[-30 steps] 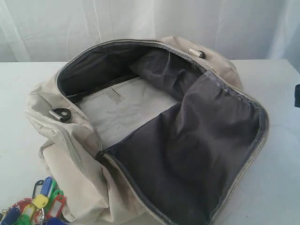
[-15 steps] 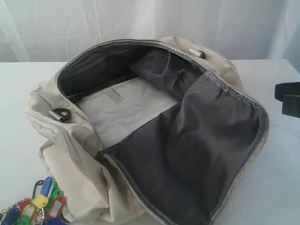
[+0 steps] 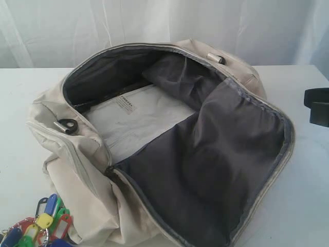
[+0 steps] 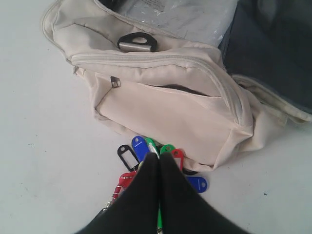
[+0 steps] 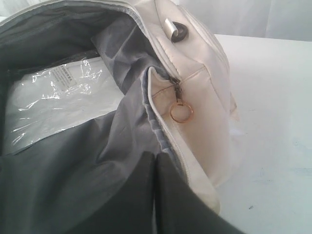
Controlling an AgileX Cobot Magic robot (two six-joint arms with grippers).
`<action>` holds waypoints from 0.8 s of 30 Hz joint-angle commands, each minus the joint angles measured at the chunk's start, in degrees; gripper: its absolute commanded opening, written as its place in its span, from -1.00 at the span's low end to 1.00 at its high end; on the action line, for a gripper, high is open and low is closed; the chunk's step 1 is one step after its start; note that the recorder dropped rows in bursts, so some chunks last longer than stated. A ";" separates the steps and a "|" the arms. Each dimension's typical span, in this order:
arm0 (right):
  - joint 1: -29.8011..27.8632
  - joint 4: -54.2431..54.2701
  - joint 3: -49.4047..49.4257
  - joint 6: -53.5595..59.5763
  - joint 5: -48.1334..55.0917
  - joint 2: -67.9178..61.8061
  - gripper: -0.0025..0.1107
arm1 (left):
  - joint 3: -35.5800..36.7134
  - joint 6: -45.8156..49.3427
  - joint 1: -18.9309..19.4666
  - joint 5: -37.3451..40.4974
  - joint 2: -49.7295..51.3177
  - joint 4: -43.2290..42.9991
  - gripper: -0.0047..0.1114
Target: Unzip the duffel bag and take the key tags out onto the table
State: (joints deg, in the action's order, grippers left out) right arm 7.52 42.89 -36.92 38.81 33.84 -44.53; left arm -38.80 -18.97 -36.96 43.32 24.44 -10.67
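The cream duffel bag (image 3: 87, 195) lies unzipped on the white table (image 3: 20, 128), its dark grey lining wide open. The key tags (image 3: 43, 221) lie outside the bag on the table by its near left corner. In the left wrist view my left gripper (image 4: 159, 156) is raised above the key tags (image 4: 141, 147), shut with a green tag pinched between its fingers. My right gripper (image 5: 155, 155) is shut and empty, hovering by the bag's right rim (image 5: 195, 83); it shows as a dark shape (image 3: 311, 105) at the exterior view's right edge.
A clear plastic-wrapped white sheet (image 3: 139, 116) lies on the bag's floor. A gold zipper pull ring (image 5: 181, 113) hangs at the right rim. Dark strap rings (image 3: 66, 125) sit on the bag's ends. A white curtain hangs behind the table.
My right gripper has come into the exterior view from the right edge toward the bag. The bag and key tags have not moved.
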 commanded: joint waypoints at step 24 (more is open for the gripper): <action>0.12 -0.31 0.30 0.62 -1.01 0.38 -0.96 | 18.27 -0.32 21.86 -10.67 -5.52 -0.03 -0.92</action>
State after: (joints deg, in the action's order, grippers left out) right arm 7.52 42.89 -36.92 38.94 33.70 -44.53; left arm -24.41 -18.97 -16.84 33.40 21.34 -10.56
